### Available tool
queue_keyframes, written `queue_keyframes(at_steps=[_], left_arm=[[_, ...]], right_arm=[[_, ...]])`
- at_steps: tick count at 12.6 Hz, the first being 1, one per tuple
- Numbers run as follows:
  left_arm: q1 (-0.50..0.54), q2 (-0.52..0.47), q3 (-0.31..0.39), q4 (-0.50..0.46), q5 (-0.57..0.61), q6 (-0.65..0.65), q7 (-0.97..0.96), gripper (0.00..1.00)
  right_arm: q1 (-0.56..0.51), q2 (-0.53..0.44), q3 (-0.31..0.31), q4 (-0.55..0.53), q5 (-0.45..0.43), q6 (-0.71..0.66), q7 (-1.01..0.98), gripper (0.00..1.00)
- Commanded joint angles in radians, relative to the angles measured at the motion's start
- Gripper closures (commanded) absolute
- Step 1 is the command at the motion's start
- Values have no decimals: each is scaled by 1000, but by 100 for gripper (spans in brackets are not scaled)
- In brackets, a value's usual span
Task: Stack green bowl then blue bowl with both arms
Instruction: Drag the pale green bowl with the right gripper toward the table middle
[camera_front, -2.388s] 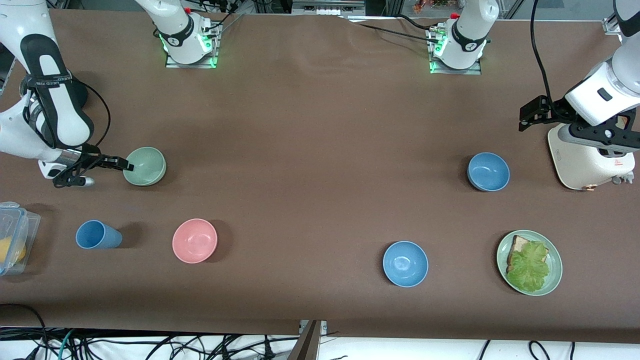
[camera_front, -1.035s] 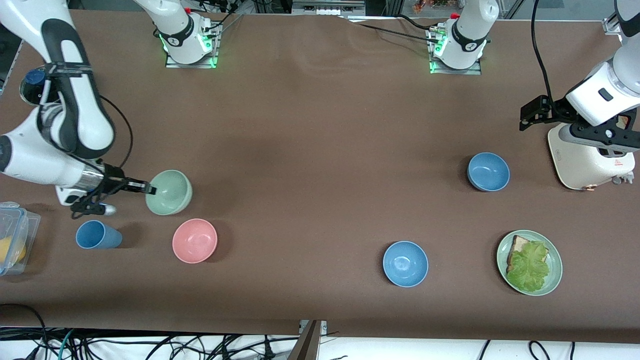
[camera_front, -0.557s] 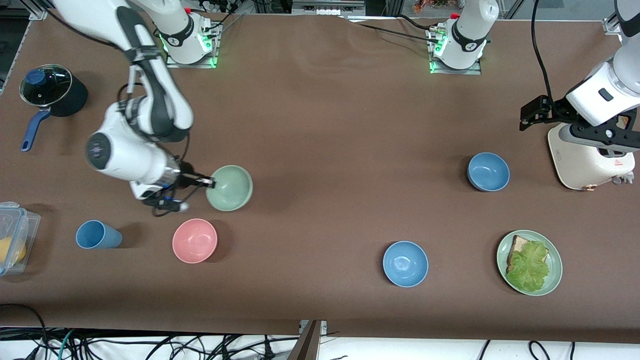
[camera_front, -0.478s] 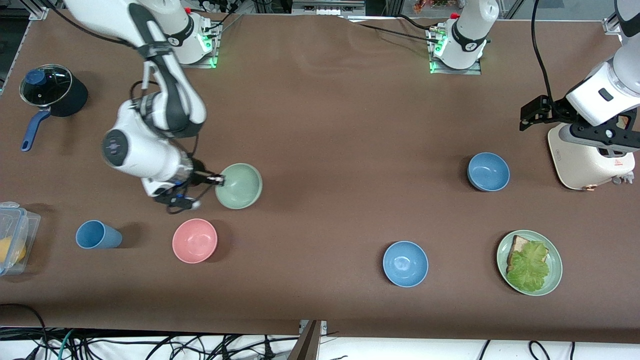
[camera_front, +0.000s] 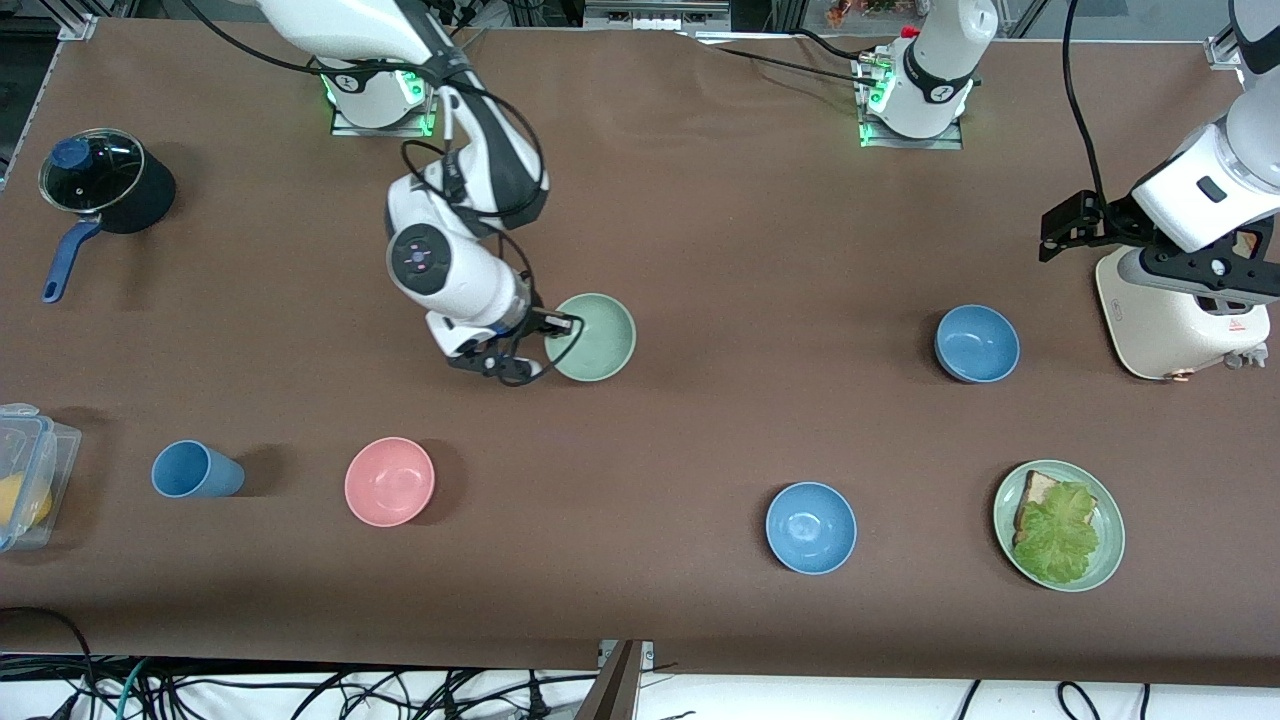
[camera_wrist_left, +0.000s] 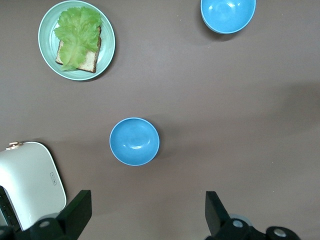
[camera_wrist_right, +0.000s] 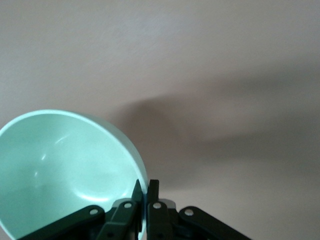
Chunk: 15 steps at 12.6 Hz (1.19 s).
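My right gripper is shut on the rim of the pale green bowl and holds it just over the table's middle part, toward the right arm's end. In the right wrist view my right gripper pinches the green bowl's edge. The duller blue bowl stands beside the toaster, toward the left arm's end; it also shows in the left wrist view. My left gripper is open and empty, high in the air, well above the toaster's top; in the left wrist view my left gripper hangs over bare table.
A white toaster stands under the left arm. A green plate with bread and lettuce and a sky-blue bowl lie nearer to the front camera. A pink bowl, blue cup, plastic box and black pot are toward the right arm's end.
My right arm has carried the green bowl from the right arm's end of the table toward the middle. The left arm has not moved.
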Motion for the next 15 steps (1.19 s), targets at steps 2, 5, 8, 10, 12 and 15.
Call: queue_keyframes(at_steps=[2, 5, 8, 10, 12, 15], left_arm=[[2, -11, -2, 1, 0, -12, -5, 0], [2, -11, -2, 1, 0, -12, -5, 0], [2, -11, -2, 1, 0, -12, -5, 0], [2, -11, -2, 3, 0, -12, -5, 0], [2, -11, -2, 3, 0, -12, -5, 0], [2, -11, -2, 3, 0, -12, -3, 0]], right_arm=[[109, 88, -11, 105, -9, 21, 152, 100], [164, 128, -10, 127, -5, 77, 216, 100], [216, 169, -10, 176, -6, 97, 306, 100], [233, 200, -11, 214, -11, 97, 352, 100], [238, 209, -11, 219, -11, 100, 360, 100], [261, 232, -11, 219, -14, 146, 387, 100]])
